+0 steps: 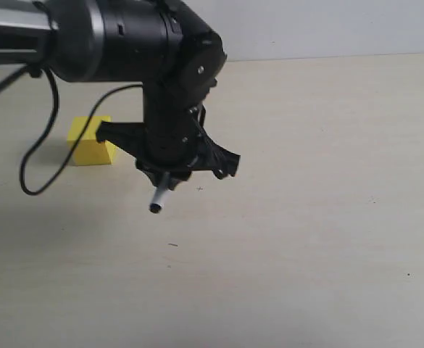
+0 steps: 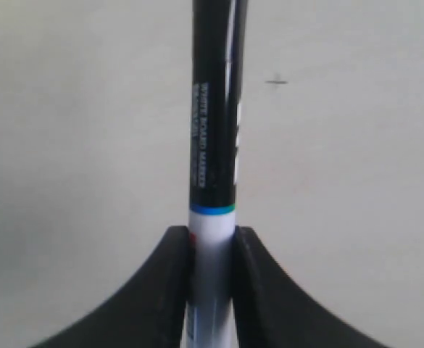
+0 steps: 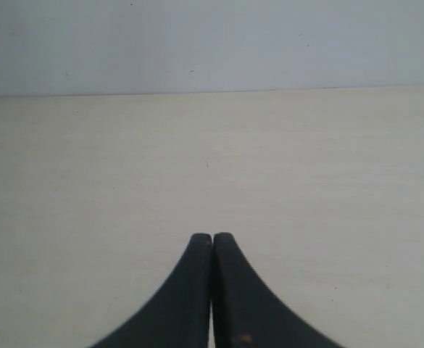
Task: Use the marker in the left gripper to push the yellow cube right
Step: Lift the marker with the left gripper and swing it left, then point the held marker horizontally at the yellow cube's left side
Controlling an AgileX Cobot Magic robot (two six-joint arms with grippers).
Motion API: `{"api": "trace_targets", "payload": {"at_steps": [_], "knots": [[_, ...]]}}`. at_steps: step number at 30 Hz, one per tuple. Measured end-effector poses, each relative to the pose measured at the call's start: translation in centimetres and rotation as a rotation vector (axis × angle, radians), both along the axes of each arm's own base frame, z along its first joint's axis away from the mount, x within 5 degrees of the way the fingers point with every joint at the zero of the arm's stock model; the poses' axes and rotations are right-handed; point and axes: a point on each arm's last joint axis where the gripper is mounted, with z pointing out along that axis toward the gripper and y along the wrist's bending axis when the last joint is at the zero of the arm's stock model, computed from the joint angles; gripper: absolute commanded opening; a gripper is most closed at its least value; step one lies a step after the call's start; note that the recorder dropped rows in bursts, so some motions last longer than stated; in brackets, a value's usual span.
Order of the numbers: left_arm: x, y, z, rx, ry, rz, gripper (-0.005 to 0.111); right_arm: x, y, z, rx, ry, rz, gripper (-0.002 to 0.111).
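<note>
Nearest, the marker (image 1: pixel 158 199) slanted down over the surface (image 1: pixel 313 261), pinched in the jaws of the left gripper (image 1: pixel 167 176). Farther back, toward the left edge, sat the yellow cube (image 1: pixel 90 142), clear of the marker. The marker probably had to pass round to the cube's left face. The right gripper (image 3: pixel 212 243) had its jaws pressed together, empty.

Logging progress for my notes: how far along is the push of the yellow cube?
Done: the left claw is shut on the marker. In hand: the marker points downward, apart from the yellow cube, on its right. Left: get the tip to the cube's left side, then push right.
</note>
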Motion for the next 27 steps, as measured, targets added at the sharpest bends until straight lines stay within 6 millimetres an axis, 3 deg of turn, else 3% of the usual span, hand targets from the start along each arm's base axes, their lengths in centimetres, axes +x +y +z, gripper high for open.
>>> {"api": "trace_targets", "payload": {"at_steps": [3, 5, 6, 7, 10, 11, 19, 23, 27], "knots": [[0.0, 1.8, 3.9, 0.076, -0.112, -0.035, 0.000, 0.0, 0.0, 0.0, 0.000, 0.000, 0.000, 0.000], [-0.1, 4.1, 6.4, 0.141, -0.220, -0.082, 0.000, 0.0, 0.0, 0.0, 0.000, 0.000, 0.000, 0.000], [-0.1, 4.7, 6.7, 0.160, -0.234, -0.087, 0.000, 0.0, 0.0, 0.0, 0.000, 0.000, 0.000, 0.000], [0.0, 6.7, 6.9, 0.210, -0.253, -0.089, 0.000, 0.0, 0.0, 0.0, 0.000, 0.000, 0.000, 0.000], [0.8, 11.9, 5.9, 0.333, -0.224, -0.045, 0.000, 0.0, 0.0, 0.0, 0.000, 0.000, 0.000, 0.000], [1.5, 15.3, 5.2, 0.400, -0.183, -0.004, 0.000, 0.0, 0.0, 0.0, 0.000, 0.000, 0.000, 0.000], [3.4, 28.9, 2.7, 0.551, 0.074, 0.137, 0.000, 0.0, 0.0, 0.0, 0.000, 0.000, 0.000, 0.000], [4.5, 33.4, 1.0, 0.546, 0.099, 0.127, 0.000, 0.0, 0.0, 0.0, 0.000, 0.000, 0.000, 0.000], [6.1, 35.2, -1.3, 0.412, 0.033, 0.032, 0.000, 0.0, 0.0, 0.0, 0.000, 0.000, 0.000, 0.000]]}}
